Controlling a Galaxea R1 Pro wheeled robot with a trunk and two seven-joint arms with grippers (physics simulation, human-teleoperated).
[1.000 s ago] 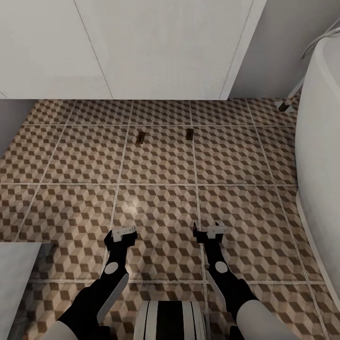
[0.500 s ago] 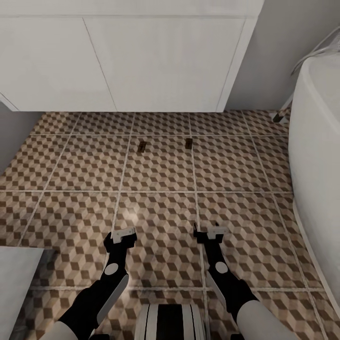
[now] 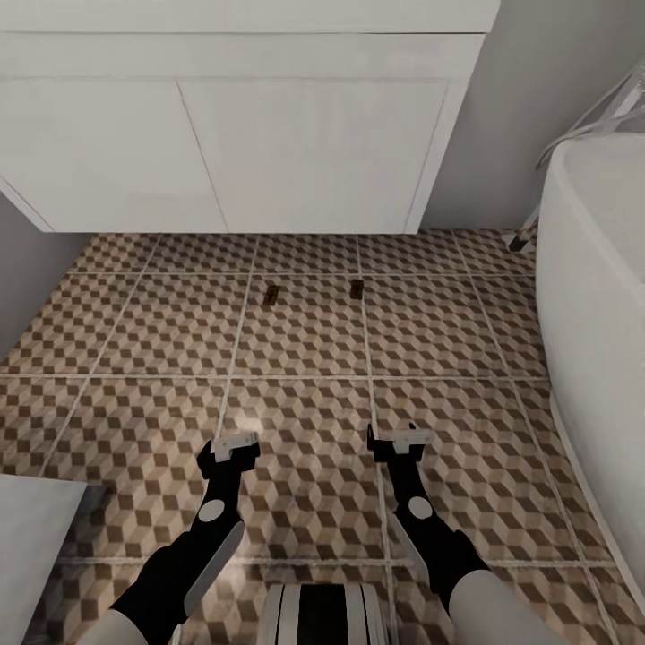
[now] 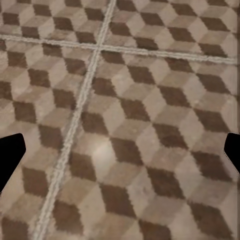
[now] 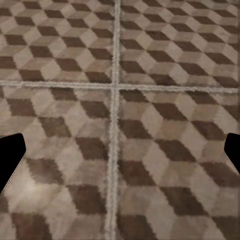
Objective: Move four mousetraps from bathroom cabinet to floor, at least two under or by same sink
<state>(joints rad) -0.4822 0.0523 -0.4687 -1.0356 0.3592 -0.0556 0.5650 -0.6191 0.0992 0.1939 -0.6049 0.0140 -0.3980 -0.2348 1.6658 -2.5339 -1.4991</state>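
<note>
On the cube-patterned brown, tan and white tiled bathroom floor (image 3: pixel 305 412), just in front of the white wall-hung vanity (image 3: pixel 242 125), two small flat dark-brown mousetraps lie near each other, one (image 3: pixel 271 295) toward our left arm's side and one (image 3: pixel 356 288) toward our right. We judge they sit there to meet the condition of lying beside the sink; two more are needed, so roughly half remains. A white oval bathtub (image 3: pixel 596 296) curves along the right. Our left gripper (image 3: pixel 235 445) and right gripper (image 3: pixel 400 441) hang low over bare tiles, forearms reaching forward in parallel, jaws spread wide and holding nothing.
</note>
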